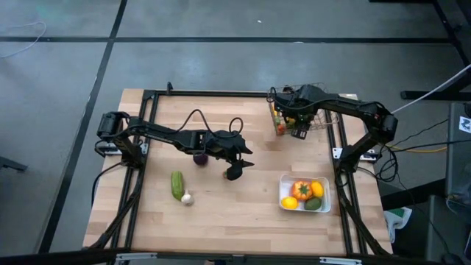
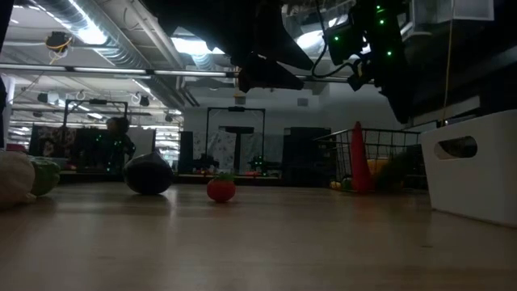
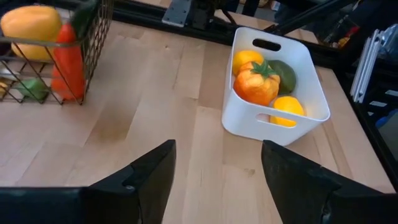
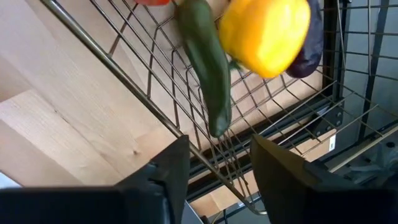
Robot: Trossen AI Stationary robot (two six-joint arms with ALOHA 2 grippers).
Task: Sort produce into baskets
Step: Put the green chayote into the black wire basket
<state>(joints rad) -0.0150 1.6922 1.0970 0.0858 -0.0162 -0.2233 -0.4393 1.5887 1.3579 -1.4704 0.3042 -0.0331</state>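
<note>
My left gripper (image 1: 238, 166) hangs open and empty above the middle of the table; its fingers (image 3: 149, 180) touch nothing. My right gripper (image 1: 299, 126) is open and empty over the wire basket (image 1: 318, 126) at the far right. The basket holds a yellow pepper (image 4: 264, 34), a long green vegetable (image 4: 208, 68), a purple eggplant (image 4: 311, 46) and an orange carrot (image 3: 67, 59). The white tray (image 1: 282, 193) at the near right holds yellow and orange fruit (image 3: 258, 84). On the table lie a purple eggplant (image 1: 200, 157), a cucumber (image 1: 177, 184), a white garlic (image 1: 187, 198) and a small red fruit (image 2: 220, 189).
A black frame (image 1: 206, 93) runs along the table's edges. Bare wood lies between the loose produce and the tray. In the low view the tray's wall (image 2: 477, 166) stands close at the right, and the basket (image 2: 380, 158) stands behind it.
</note>
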